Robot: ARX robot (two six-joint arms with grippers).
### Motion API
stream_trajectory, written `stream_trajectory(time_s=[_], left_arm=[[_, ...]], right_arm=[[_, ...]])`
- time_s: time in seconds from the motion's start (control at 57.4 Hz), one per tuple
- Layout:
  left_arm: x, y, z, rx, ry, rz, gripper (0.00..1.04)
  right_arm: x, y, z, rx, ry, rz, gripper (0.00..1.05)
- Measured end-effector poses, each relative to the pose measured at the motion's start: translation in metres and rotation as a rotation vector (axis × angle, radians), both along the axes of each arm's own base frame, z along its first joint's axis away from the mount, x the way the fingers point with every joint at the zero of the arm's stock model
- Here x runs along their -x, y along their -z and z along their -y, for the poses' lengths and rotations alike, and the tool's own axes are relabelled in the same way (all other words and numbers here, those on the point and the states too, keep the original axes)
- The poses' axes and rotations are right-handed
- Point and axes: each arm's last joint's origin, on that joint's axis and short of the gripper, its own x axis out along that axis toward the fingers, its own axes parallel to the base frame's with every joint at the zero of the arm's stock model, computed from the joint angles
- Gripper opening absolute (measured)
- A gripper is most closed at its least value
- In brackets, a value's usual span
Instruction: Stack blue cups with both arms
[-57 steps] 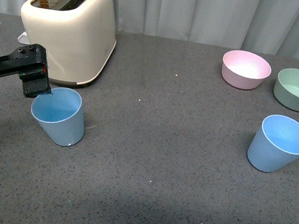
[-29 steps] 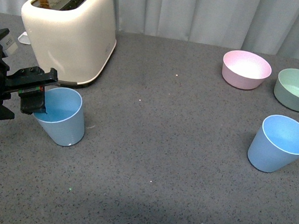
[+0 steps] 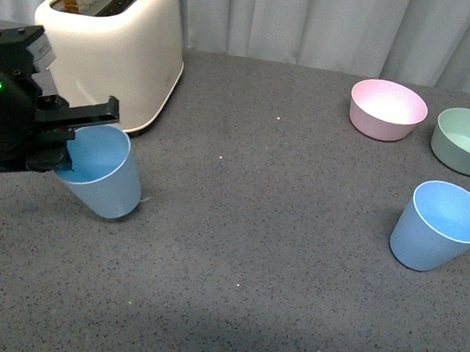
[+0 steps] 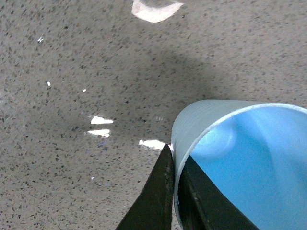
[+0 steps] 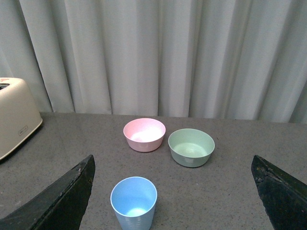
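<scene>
We find the left gripper (image 3: 67,138) clamped on the rim of the first blue cup (image 3: 107,181). In the left wrist view, one finger (image 4: 156,196) lies outside the cup wall and the other inside. This cup sits tilted, just in front of the toaster (image 3: 122,51). The right gripper (image 5: 172,160) is spread wide and holds nothing. The second blue cup (image 3: 440,227) stands upright on the grey table (image 3: 253,252), near the green bowl (image 3: 469,140) and the pink bowl (image 3: 387,109).
</scene>
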Motion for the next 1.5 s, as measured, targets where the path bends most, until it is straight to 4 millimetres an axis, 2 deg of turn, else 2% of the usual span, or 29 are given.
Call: stream_trajectory(time_s=[0.226,0.609,0.818,1.097,1.341,1.376,1.498], left_arm=[[-0.008,-0.011,0.041,-0.016,0.101,0.039,0.04],[-0.011,-0.002,0.118,0.018,0.24,0.023,0.04],[-0.009,0.006,0.138,0.021,0.255,0.005,0.04],[-0.01,0.008,0.146,0.036,0.251,-0.005,0.04],[-0.01,0.007,0.147,0.037,0.252,0.001,0.39],[-0.01,0.004,0.146,0.035,0.252,0.006,0.48],[-0.011,-0.009,0.143,0.016,0.246,0.052,0.66]], right_arm=[[0.0,0.0,0.0,0.0,0.0,0.0,0.95],[0.0,0.0,0.0,0.0,0.0,0.0,0.95],[0.0,0.0,0.0,0.0,0.0,0.0,0.95],[0.0,0.0,0.0,0.0,0.0,0.0,0.95],[0.0,0.0,0.0,0.0,0.0,0.0,0.95],[0.0,0.0,0.0,0.0,0.0,0.0,0.95],[0.0,0.0,0.0,0.0,0.0,0.0,0.95]])
